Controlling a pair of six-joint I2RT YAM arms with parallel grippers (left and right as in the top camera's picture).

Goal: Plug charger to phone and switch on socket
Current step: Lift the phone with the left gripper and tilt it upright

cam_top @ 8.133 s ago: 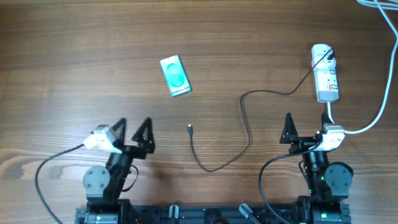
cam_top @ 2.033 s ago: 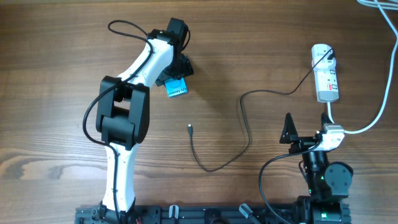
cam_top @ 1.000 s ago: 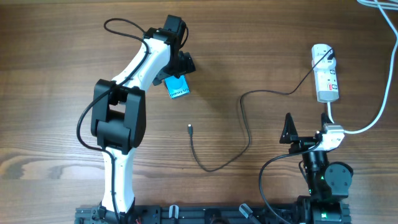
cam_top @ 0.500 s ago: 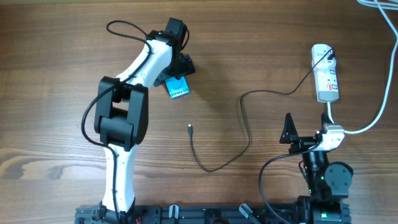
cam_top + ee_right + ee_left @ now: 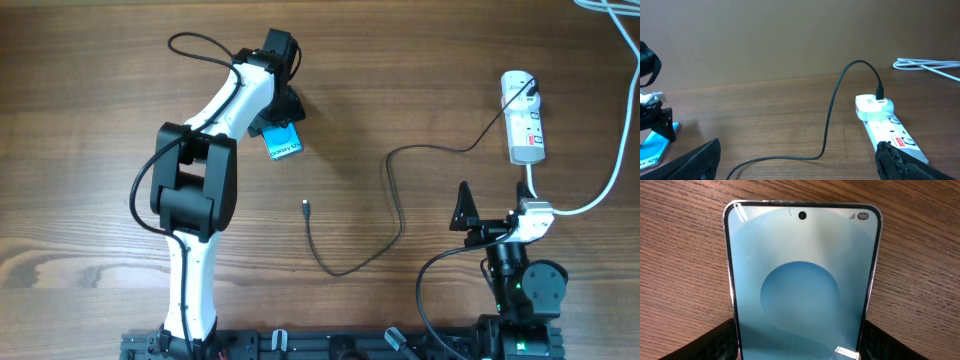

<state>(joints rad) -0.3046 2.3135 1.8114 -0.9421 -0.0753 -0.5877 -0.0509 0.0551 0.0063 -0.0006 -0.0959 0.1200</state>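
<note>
1. Teal and light-blue screen is filling the left wrist view. The phone (image 5: 802, 290) is lying on the wooden worktop (image 5: 680, 240), and its camera hole and a "100" badge are showing at the far short edge. The overhead view is not resolving these details.
2. Overhead is giving the layout instead. The phone (image 5: 284, 143) is lying askew, and the charger (image 5: 399, 212) is looping across the wood to its right. The connector tip (image 5: 305, 207) is resting near the phone on the robot's side, apart from it.
3. Well to the right of the phone, the socket (image 5: 522, 128) is lying with its white lead (image 5: 600, 195) curving away. Only the right wrist view is showing the charger's far end entering a white adapter (image 5: 874, 106) seated on the socket (image 5: 892, 134).
4. The left arm is stretching far out over the worktop. The left tool (image 5: 801, 351) is pinching the phone, with dark fingers (image 5: 705, 342) pressing against both of its long edges.
5. The right arm is sitting folded at its base, far from the phone. The right tool (image 5: 797, 165) is spread wide, holding nothing.
6. Brown wood grain is covering the worktop, and a plain brownish wall is rising behind it in the right wrist view.
</note>
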